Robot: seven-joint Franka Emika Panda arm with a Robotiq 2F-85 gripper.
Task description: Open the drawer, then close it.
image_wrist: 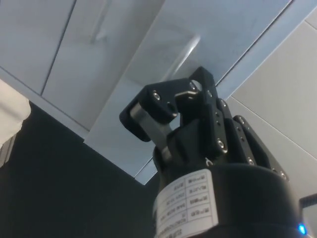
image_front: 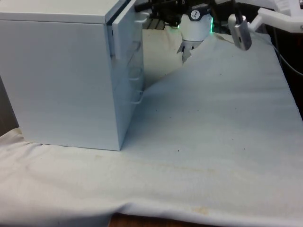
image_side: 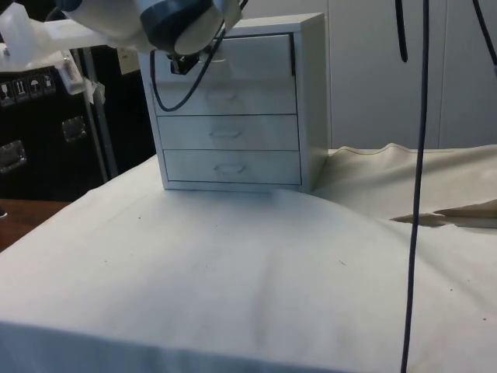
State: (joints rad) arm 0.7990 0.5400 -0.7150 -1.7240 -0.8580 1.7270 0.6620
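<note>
A white chest of drawers [image_front: 57,75] stands on the cloth at the front view's left, and the side view sees its fronts [image_side: 233,132]. Its top drawer [image_front: 129,28] [image_side: 256,54] sits a little way out of the body, with a dark gap along its edge. My black gripper [image_front: 143,6] [image_side: 186,64] is level with that drawer, at its front. In the wrist view the gripper [image_wrist: 185,96] is shut beside the top drawer's handle [image_wrist: 190,47], with the drawer front [image_wrist: 143,54] right behind the fingers. The lower drawers [image_side: 229,167] sit flush.
The white cloth [image_front: 213,123] rises in a fold towards the front view's right and lies rumpled beside the chest [image_side: 404,163]. Black cables [image_side: 423,116] hang down in the side view's right. The arm [image_side: 116,23] reaches in above the chest's left side.
</note>
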